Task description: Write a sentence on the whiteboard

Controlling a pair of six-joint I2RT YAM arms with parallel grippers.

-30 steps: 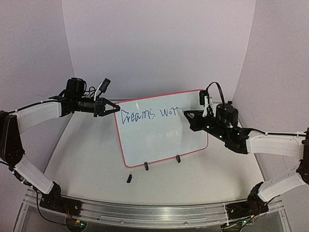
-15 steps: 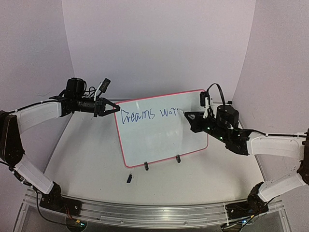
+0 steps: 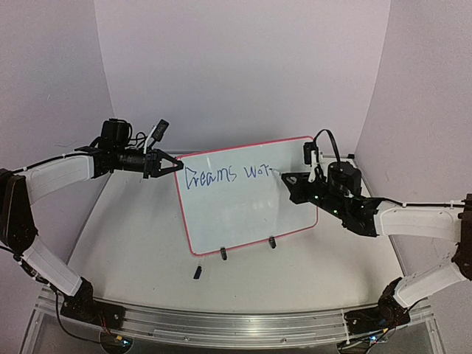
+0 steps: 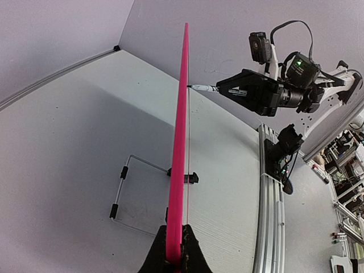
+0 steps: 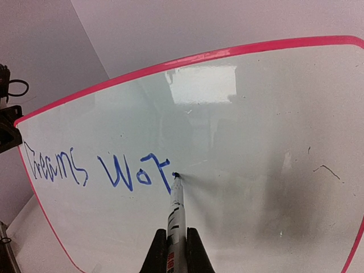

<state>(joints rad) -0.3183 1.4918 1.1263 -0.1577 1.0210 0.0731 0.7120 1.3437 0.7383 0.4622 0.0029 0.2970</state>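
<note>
Right wrist: right gripper [image 5: 176,238] clamped on marker [image 5: 176,202], tip touching whiteboard [image 5: 256,114]; left gripper [image 4: 175,242] clamped on whiteboard's pink rim.

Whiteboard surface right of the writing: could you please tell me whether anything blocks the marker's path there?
Nothing visible does. The marker in the right gripper touches the whiteboard after the last letter, and the surface beyond holds only faint marks. The left gripper clamps the left rim.

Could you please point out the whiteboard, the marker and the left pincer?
whiteboard [image 3: 247,214]: top external view, blank face below the writing.
marker [image 5: 177,205]: right wrist view, middle of barrel.
left pincer [image 3: 179,167]: top external view, fingertips on the board's rim.
</note>
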